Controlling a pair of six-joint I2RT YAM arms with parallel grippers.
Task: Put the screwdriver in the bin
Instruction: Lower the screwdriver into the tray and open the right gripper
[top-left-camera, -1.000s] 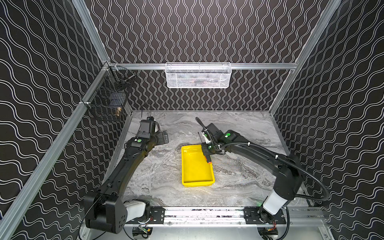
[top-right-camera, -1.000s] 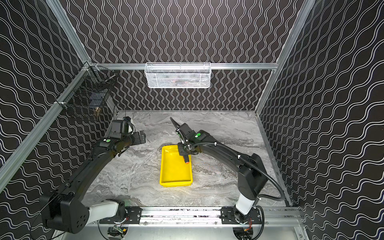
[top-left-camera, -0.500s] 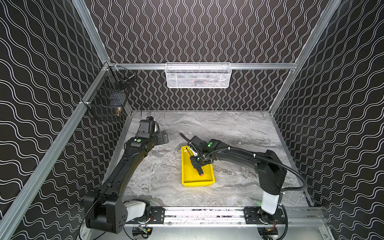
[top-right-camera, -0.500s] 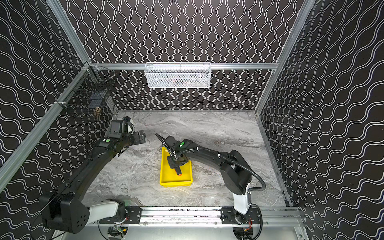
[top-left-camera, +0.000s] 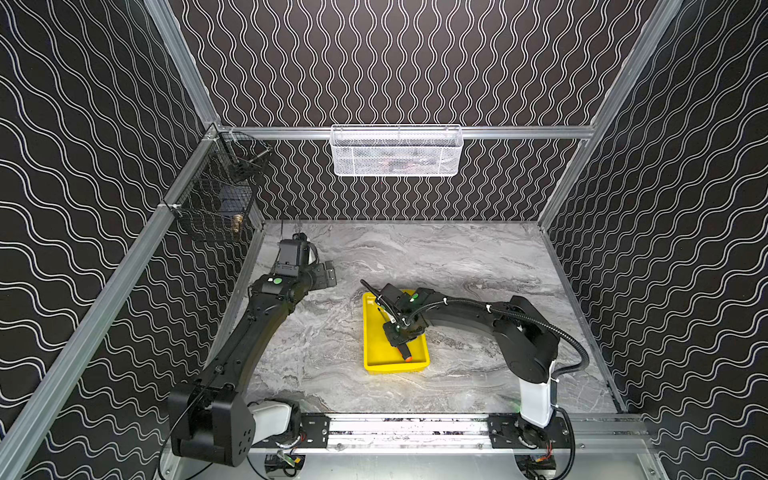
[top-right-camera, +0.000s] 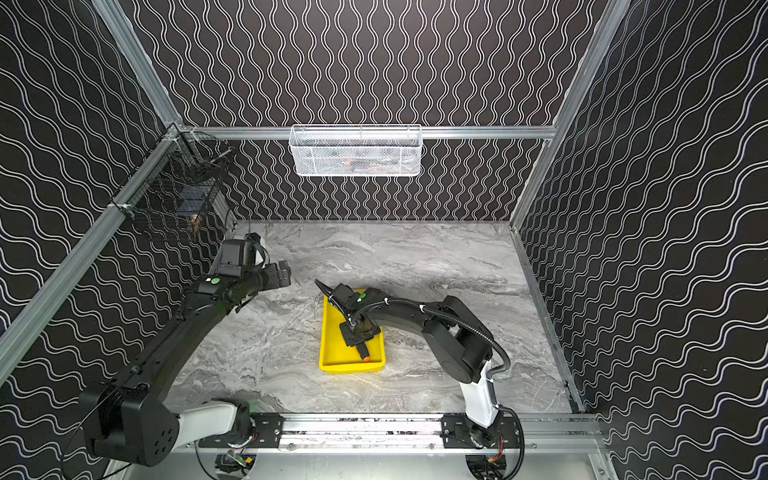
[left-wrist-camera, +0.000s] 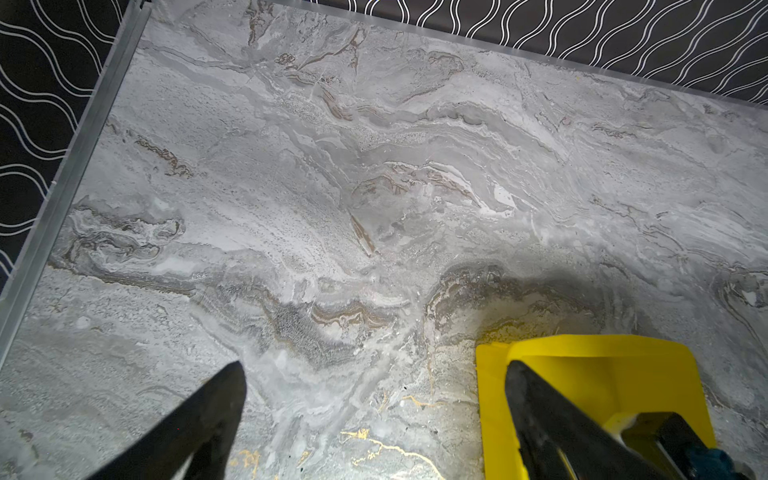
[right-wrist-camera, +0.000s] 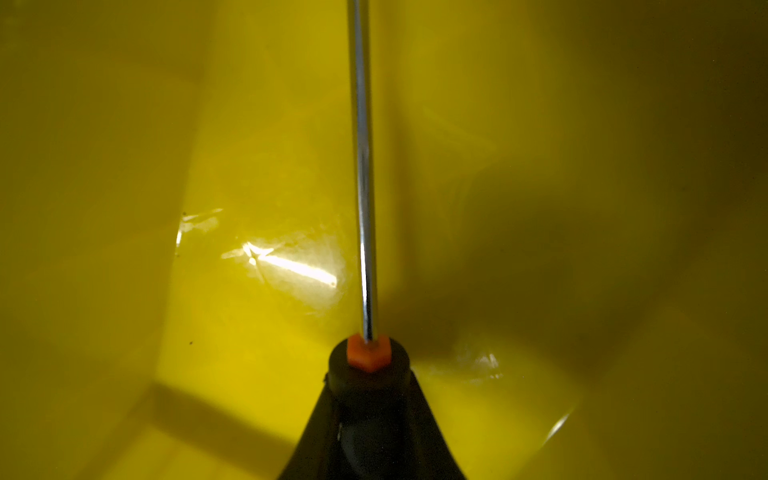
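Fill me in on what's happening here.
The right gripper is shut on the screwdriver and holds it low over the yellow bin, orange-capped end toward the near wall. It has not let go, and I cannot tell whether the tool touches the bin floor. The left gripper is open and empty, off to the side above the table.

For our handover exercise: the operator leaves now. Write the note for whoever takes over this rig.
Left gripper: open, empty, over the table, apart from the bin.
Right gripper: shut on the screwdriver handle, low over the bin; contact with its floor cannot be told.
Done: screwdriver grasped and positioned over the bin.
Left: release it into the bin, then withdraw.
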